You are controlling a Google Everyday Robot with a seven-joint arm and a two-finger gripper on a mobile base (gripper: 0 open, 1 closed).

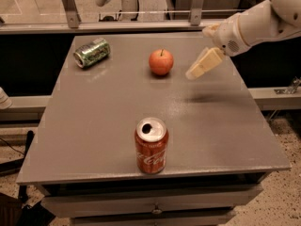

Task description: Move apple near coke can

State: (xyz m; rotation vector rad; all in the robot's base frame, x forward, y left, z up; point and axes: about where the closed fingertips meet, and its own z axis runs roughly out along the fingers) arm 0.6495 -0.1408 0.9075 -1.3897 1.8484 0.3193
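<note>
The red-orange apple [161, 62] sits on the grey table [99, 117] toward the back, right of centre. The red coke can [151, 145] stands upright near the table's front edge, well in front of the apple. My gripper [194, 73] hangs above the table just right of the apple, a short gap away from it, with its cream fingers pointing down and left. It holds nothing.
A green and silver can [92, 52] lies on its side at the back left of the table. A metal rail [141, 25] runs behind the table. The table drops off at its right edge [263, 121] and front edge.
</note>
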